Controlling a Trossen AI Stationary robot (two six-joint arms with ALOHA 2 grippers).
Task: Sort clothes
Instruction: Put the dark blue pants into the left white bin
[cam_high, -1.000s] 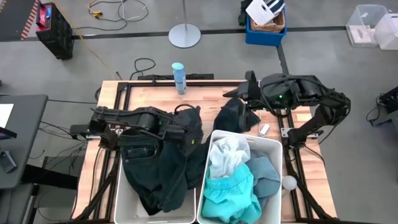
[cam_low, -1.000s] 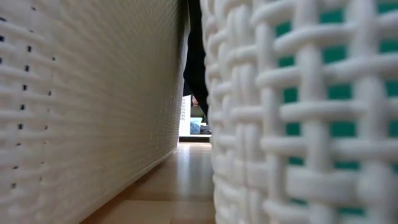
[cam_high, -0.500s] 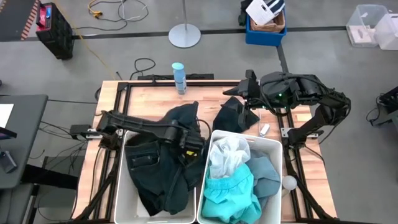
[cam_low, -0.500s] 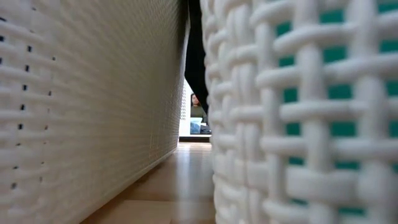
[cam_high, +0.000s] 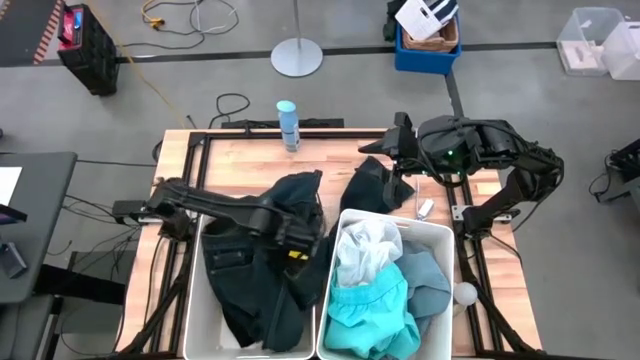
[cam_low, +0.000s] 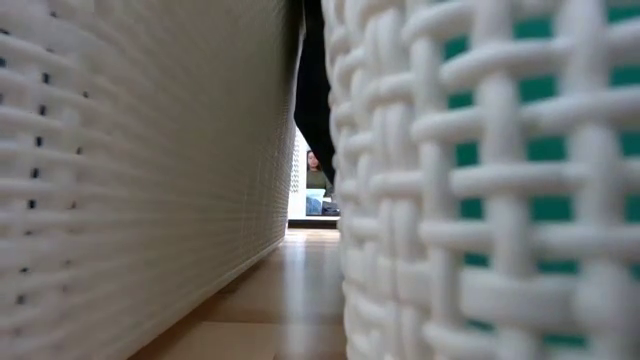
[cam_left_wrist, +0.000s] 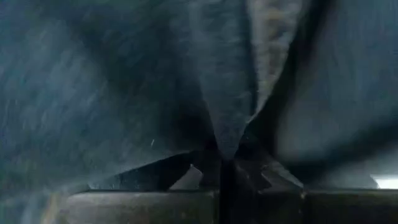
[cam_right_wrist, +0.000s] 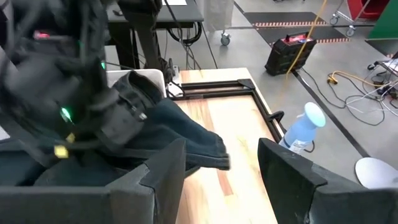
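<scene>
Dark clothes (cam_high: 245, 285) fill the left white bin (cam_high: 193, 318), and their far part (cam_high: 298, 190) spills over the bin's far rim onto the table. My left gripper (cam_high: 292, 240) points down into them by the bin's right wall, shut on a fold. The right bin (cam_high: 441, 236) holds a white (cam_high: 365, 245), a pale grey-blue (cam_high: 425, 280) and a turquoise (cam_high: 365, 305) garment. Another dark garment (cam_high: 370, 185) lies on the table behind that bin. My right gripper (cam_right_wrist: 221, 186) hangs open above the table's far right, touching nothing. My left gripper pinches a narrow upright fold (cam_left_wrist: 233, 140) of the dark cloth between its two fingers (cam_left_wrist: 205, 174), which come from above and point down. The fold runs into the fingertips. The rest of the garment lies slack in the bin around the gripper.
A slim blue bottle (cam_high: 287, 122) stands at the table's far edge. A small white object (cam_high: 425, 208) lies behind the right bin, and a white ball (cam_high: 465, 293) sits by its right wall. In the low view, dark cloth (cam_low: 315, 100) hangs between the two bins.
My left gripper has tipped from slanting to pointing down, sunk into the dark clothes toward the table's near edge, and shut on a fold of them. The dark cloth's far part has settled lower over the bin's far rim.
</scene>
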